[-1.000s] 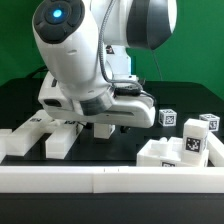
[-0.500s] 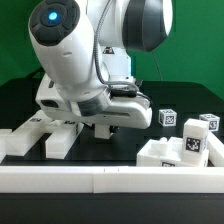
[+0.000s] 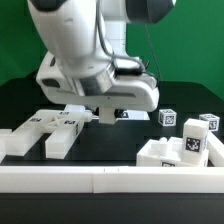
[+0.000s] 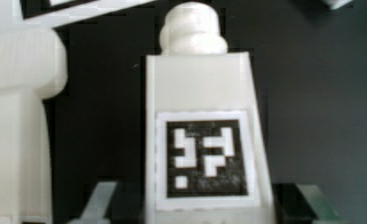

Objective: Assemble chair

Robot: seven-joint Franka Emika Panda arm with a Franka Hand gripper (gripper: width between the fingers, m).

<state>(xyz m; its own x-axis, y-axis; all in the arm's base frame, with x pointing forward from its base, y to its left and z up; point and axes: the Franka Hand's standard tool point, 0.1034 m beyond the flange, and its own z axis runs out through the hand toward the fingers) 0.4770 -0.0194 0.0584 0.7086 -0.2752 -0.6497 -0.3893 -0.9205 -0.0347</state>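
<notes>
My gripper [image 3: 108,108] hangs a little above the black table, over the middle. In the wrist view it [image 4: 201,205] has its two fingers on either side of a white chair bar [image 4: 201,110]. The bar carries a square tag and ends in a rounded peg. The fingers look shut on it, and it shows as a small white piece under the gripper in the exterior view [image 3: 108,115]. Flat white chair slabs [image 3: 55,128] lie on the exterior view's left. A larger tagged chair block [image 3: 180,150] and two small tagged cubes [image 3: 168,117] lie on the right.
A long white border rail [image 3: 110,178] runs along the front of the table. The marker board [image 3: 128,113] lies behind the gripper. A big white rounded part [image 4: 20,120] lies close beside the bar in the wrist view.
The arm has risen from low over the left slabs and shifted slightly toward the exterior view's right. The slabs it covered now show, and the bar has come up with the gripper.
</notes>
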